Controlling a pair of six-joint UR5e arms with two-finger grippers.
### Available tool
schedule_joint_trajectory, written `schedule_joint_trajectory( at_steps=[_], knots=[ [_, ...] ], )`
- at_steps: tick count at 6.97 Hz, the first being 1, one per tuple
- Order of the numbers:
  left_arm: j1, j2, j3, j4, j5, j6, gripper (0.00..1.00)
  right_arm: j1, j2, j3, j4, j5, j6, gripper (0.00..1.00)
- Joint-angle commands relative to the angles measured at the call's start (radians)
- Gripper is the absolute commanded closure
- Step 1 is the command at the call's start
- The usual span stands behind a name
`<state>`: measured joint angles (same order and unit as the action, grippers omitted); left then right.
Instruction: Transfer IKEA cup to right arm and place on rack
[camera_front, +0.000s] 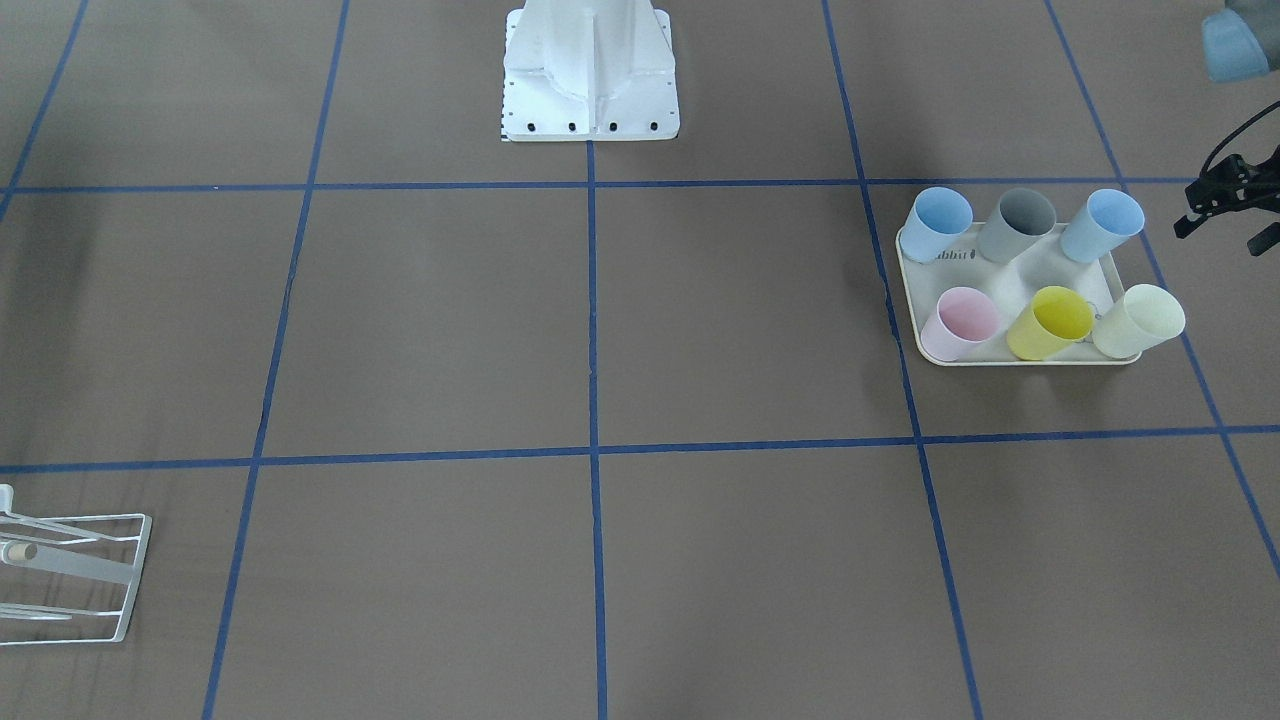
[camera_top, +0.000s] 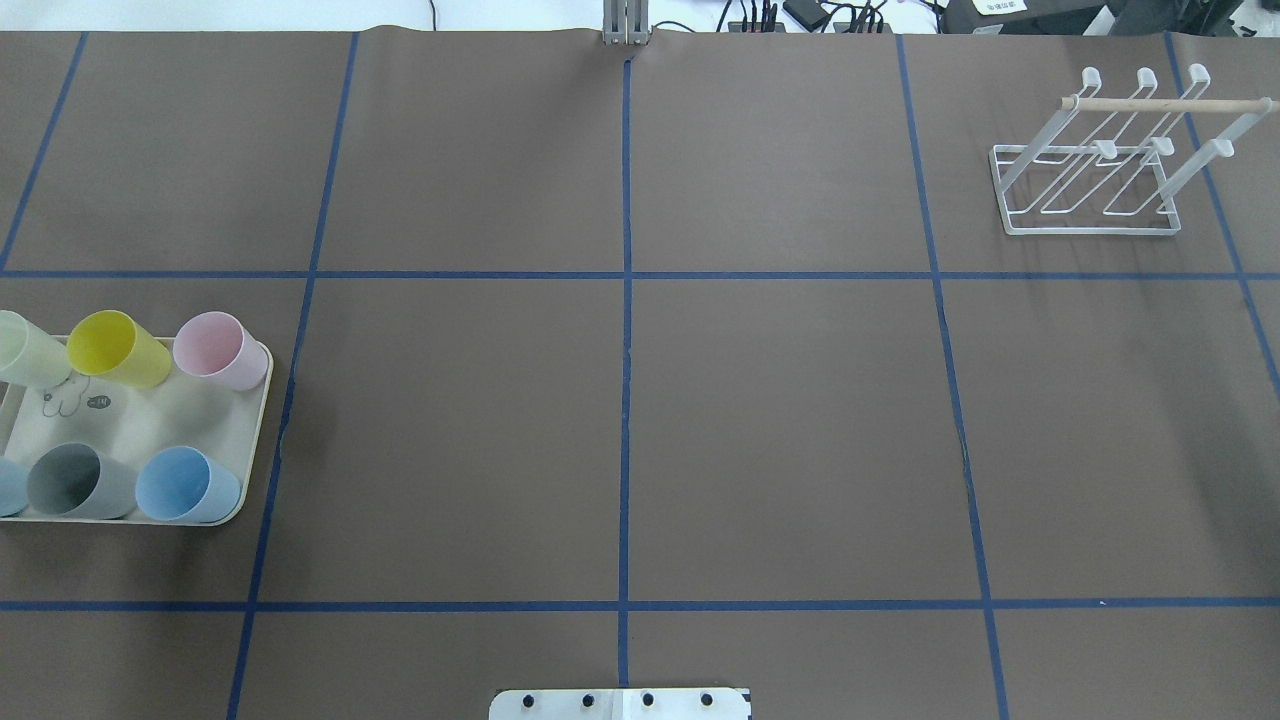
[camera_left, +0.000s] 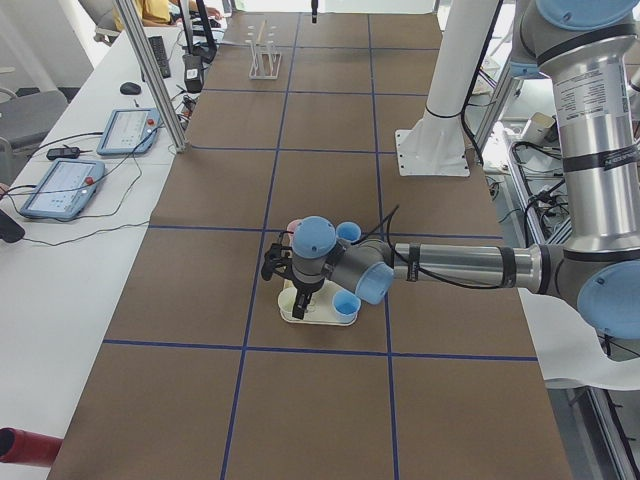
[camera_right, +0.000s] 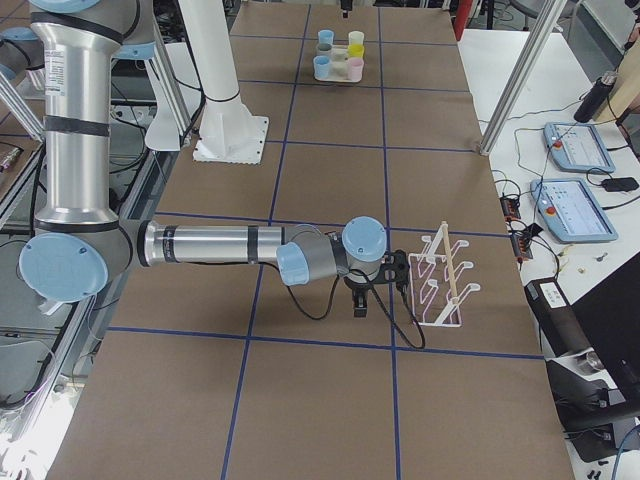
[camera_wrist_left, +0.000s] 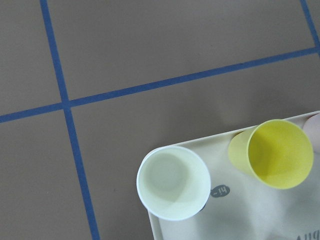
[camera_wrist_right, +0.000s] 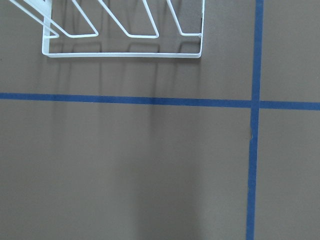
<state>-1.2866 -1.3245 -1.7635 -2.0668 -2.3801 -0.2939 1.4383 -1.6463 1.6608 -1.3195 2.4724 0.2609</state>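
Note:
Several pastel IKEA cups stand on a cream tray (camera_front: 1040, 268) at the table's left end: pale cream (camera_wrist_left: 173, 182), yellow (camera_wrist_left: 277, 152), pink (camera_front: 960, 322), grey (camera_front: 1018, 224) and two blue (camera_front: 940, 222). My left gripper (camera_left: 302, 306) hangs above the tray's outer edge, over the pale cream cup, and only its black edge (camera_front: 1225, 200) shows in the front view, but it is open. The white wire rack (camera_top: 1090, 160) stands at the far right. The right arm's gripper (camera_right: 360, 300) hovers just beside the rack (camera_right: 440, 275), holding nothing visible, wide open.
The robot's white base (camera_front: 590, 70) sits at the middle of the near table edge. Blue tape lines (camera_top: 625, 300) divide the brown table into squares. Tablets and cables (camera_right: 575, 150) lie on a side bench beyond the rack.

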Motion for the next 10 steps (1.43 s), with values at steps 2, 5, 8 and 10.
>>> schedule_joint_trajectory(
  at_steps=[2,5,8,10],
  knots=[
    [0.147,0.076,0.062,-0.178,0.018,-0.126,0.00,-0.001,-0.004,0.004,0.008,0.008,0.029,0.00],
    [0.148,0.106,0.076,-0.225,0.010,-0.122,0.00,-0.001,-0.006,0.004,0.008,0.008,0.029,0.00],
    [0.179,0.105,0.096,-0.227,0.005,-0.122,0.12,-0.001,-0.006,0.004,0.006,0.008,0.029,0.00],
    [0.199,0.096,0.102,-0.225,0.004,-0.126,0.29,-0.002,-0.007,0.002,0.006,0.008,0.029,0.00]
  ],
)
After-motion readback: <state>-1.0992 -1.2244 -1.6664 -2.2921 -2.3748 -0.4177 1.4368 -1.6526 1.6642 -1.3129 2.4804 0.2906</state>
